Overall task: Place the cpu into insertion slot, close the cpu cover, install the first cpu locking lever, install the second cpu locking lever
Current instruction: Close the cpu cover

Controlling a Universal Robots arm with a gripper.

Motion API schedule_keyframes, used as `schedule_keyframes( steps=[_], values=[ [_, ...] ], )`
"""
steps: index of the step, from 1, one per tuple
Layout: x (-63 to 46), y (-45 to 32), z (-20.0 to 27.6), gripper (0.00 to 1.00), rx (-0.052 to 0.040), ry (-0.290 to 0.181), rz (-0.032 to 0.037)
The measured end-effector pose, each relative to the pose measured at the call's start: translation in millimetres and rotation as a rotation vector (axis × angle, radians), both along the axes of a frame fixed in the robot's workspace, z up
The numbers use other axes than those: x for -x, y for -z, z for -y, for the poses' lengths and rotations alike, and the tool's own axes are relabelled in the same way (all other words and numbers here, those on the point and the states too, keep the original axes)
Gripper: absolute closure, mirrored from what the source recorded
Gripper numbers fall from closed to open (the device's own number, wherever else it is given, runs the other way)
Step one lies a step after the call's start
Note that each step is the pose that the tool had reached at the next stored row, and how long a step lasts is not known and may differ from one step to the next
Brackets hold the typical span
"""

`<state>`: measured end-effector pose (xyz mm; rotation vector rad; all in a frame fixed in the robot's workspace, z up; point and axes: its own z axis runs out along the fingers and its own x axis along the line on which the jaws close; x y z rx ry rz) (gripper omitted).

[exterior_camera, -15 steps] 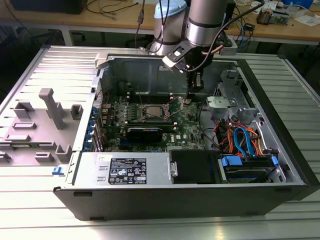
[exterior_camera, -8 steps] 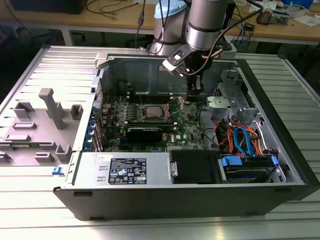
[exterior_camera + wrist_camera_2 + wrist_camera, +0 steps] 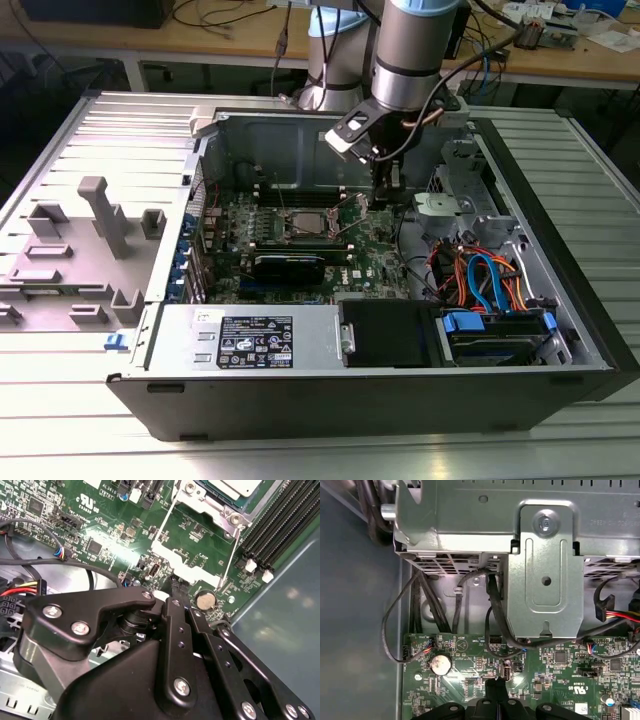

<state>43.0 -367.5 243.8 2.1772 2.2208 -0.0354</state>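
Note:
The cpu lies in the socket of the green motherboard; its silver top peeks in at the edge of the second wrist view. In the exterior view the cpu sits mid-board. The cpu cover, a silver frame with a square window, stands swung open away from the socket, with thin wire levers along its sides. My gripper is shut with nothing in it, its black tips just off the cover's free edge. The gripper hangs to the exterior view's right of the socket, and its tips are low over the board.
A coin battery lies beside the fingertips. Black memory slots run past the socket. A grey metal drive cage with black cables stands close by. The power supply and case walls hem the board. A grey fixture lies outside the case.

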Motion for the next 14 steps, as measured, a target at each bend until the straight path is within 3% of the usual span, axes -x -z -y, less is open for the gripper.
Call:
schedule_keyframes(
  steps=[14],
  values=[
    [0.7,0.7,0.3,0.89,0.0001,-0.002,-0.0009]
  ],
)
